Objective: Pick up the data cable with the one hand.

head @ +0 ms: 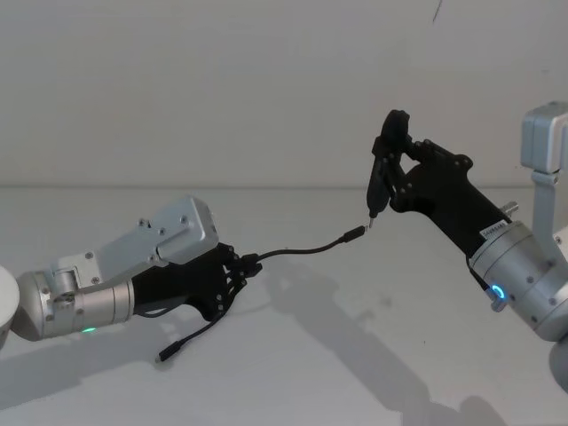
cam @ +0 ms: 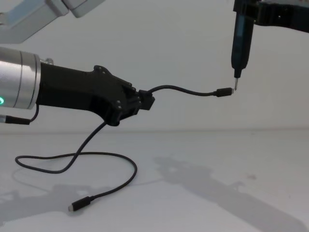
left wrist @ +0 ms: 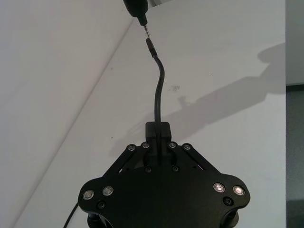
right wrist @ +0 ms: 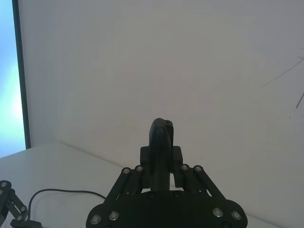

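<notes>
**Cable lifted, plug meeting pen tip**

Head view: the left end effector [head: 238,268] is pinching the cable [head: 302,249] above the table [head: 355,355], one plug reaching toward the pen [head: 380,182] that the right end effector [head: 395,169] is clamping.

Left wrist view: the cable is rising from the pressed fingers [left wrist: 157,129]; its plug is almost touching the pen's tip.

Chest view: the cable's slack is looping down onto the table, its far plug [cam: 77,206] lying there.

plain white wall [head: 222,80], pale tabletop [head: 355,355], perhaps matte
</notes>
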